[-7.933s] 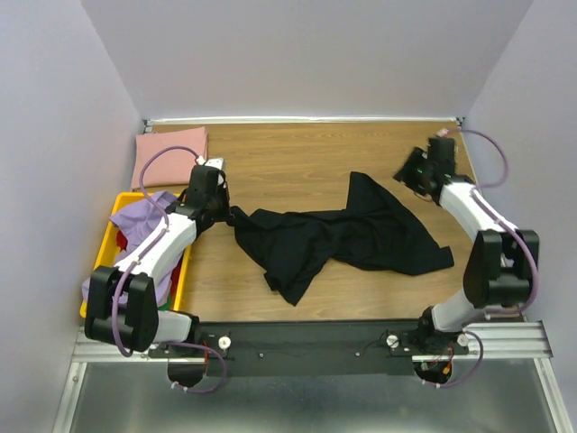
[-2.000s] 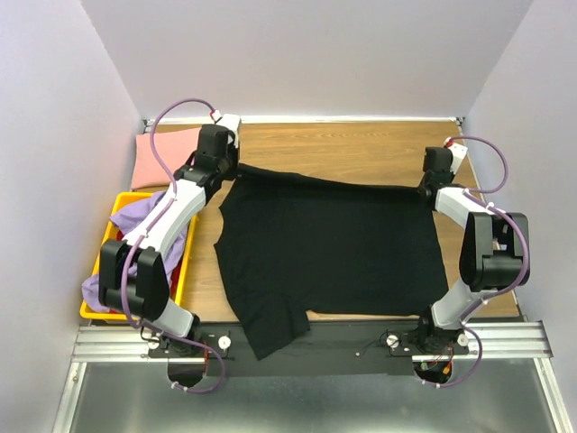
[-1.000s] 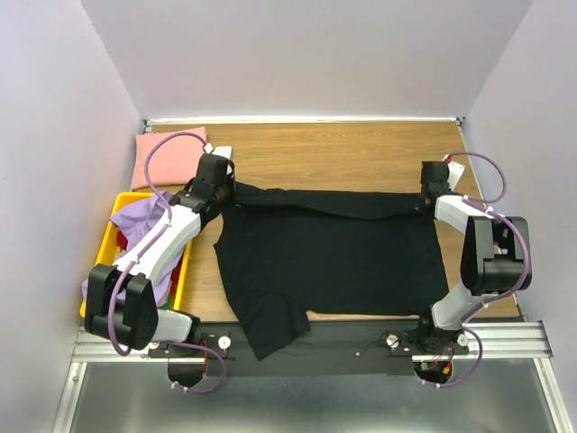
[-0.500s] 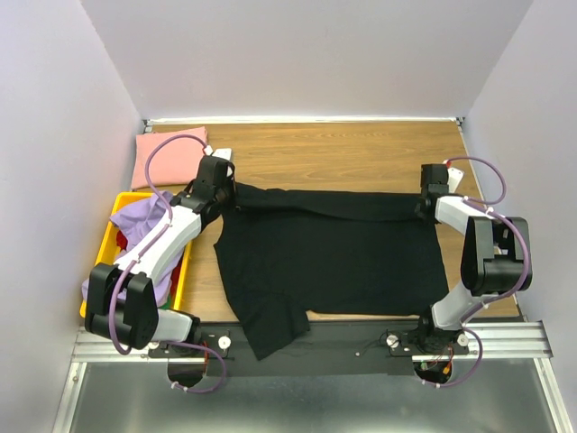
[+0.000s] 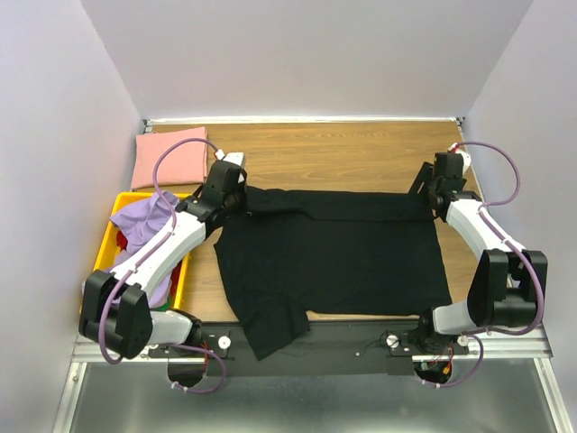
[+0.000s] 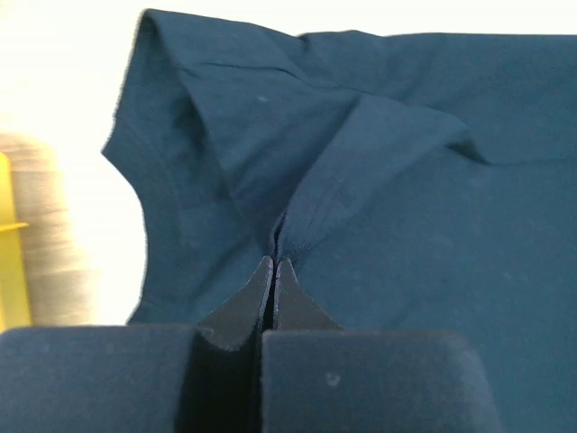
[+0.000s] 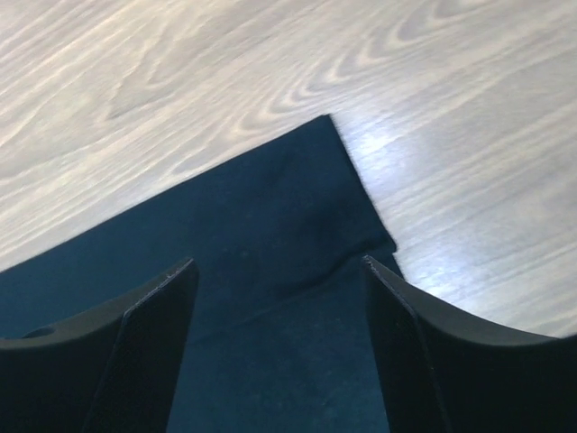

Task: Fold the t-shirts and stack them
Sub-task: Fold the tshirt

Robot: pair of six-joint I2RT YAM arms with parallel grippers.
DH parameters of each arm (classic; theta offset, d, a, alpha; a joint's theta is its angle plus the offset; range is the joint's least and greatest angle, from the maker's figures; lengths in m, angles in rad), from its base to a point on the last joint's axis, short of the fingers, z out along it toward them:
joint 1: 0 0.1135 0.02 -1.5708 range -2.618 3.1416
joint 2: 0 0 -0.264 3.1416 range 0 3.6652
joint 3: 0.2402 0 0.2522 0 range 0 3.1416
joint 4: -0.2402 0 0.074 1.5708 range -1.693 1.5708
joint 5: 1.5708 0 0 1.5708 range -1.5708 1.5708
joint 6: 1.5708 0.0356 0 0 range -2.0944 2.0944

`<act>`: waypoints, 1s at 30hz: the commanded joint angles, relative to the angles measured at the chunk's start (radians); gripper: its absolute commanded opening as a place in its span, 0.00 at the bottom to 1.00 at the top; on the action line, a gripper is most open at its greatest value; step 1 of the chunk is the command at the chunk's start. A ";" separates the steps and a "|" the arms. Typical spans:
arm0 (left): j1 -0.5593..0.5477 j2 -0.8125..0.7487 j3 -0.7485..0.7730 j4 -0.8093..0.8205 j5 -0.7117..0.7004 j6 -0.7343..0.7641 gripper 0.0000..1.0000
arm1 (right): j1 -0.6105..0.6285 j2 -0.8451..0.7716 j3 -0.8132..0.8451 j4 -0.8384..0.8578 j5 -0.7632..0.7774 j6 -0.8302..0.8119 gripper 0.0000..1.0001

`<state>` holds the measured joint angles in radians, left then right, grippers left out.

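Between fingers (image 6: 236, 311) of left hand (image 6: 273, 271), black t-shirt (image 6: 406, 207) fold.

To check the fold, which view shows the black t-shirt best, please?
The top external view: almost the whole black t-shirt lies spread out. The left wrist view shows only a fold pinched in the left claw; the right wrist view, one corner below the open right claw.
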<state>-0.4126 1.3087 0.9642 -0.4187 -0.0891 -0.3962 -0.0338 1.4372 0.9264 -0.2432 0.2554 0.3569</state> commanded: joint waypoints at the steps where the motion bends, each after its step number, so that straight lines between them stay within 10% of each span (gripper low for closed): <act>1: -0.032 -0.048 -0.010 -0.060 -0.004 -0.052 0.00 | -0.005 -0.018 0.014 -0.028 -0.103 -0.018 0.80; 30: -0.149 -0.117 -0.245 0.008 -0.067 -0.282 0.01 | 0.021 0.023 -0.040 0.048 -0.249 -0.033 0.81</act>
<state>-0.5568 1.2079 0.7349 -0.4435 -0.1089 -0.6426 -0.0189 1.4441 0.9016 -0.2214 0.0296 0.3206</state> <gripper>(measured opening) 0.008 0.805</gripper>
